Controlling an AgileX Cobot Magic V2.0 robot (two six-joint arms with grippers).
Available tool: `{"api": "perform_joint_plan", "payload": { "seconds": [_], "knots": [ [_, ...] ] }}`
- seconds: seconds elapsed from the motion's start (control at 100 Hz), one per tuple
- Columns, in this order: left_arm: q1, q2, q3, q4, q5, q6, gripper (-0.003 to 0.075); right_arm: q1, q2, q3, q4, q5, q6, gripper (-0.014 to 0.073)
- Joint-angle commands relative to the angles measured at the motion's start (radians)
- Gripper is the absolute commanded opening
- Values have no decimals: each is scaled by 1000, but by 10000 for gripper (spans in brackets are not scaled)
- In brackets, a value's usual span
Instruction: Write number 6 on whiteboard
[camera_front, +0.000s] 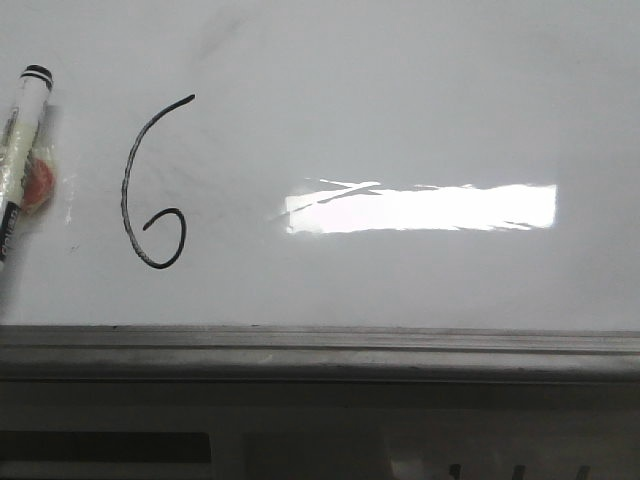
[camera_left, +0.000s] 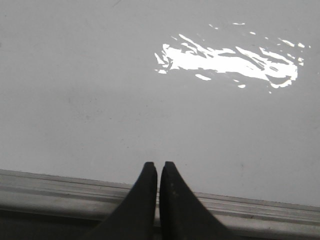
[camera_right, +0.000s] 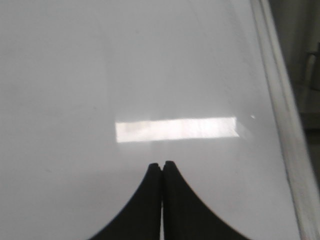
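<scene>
A thin black number 6 (camera_front: 150, 190) stands drawn on the left part of the glossy whiteboard (camera_front: 400, 100). A white marker (camera_front: 22, 150) with a black cap lies on the board at the far left, left of the digit. Neither gripper shows in the front view. In the left wrist view my left gripper (camera_left: 159, 166) is shut and empty, over the board's grey ledge (camera_left: 60, 190). In the right wrist view my right gripper (camera_right: 161, 165) is shut and empty over bare board (camera_right: 75, 75). The 6 and the marker do not show in either wrist view.
A small red-orange object (camera_front: 38, 185) lies by the marker's body. A bright glare bar (camera_front: 420, 208) lies across the board's middle. The grey metal ledge (camera_front: 320, 350) runs along the board's lower edge. The board's frame edge (camera_right: 280, 110) shows in the right wrist view.
</scene>
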Motion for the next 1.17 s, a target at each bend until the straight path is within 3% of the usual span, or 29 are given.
{"api": "perform_joint_plan", "payload": {
  "seconds": [0.0,0.35,1.16],
  "knots": [
    [3,-28,25,1,-40,-7,-20,-49,-60,14,-16,88,6,-64],
    [3,-28,25,-1,-40,-7,-20,-68,-61,14,-42,339,4,-64],
    [3,-28,25,-1,-42,-7,-20,-68,-61,14,-42,339,4,-64]
  ]
}}
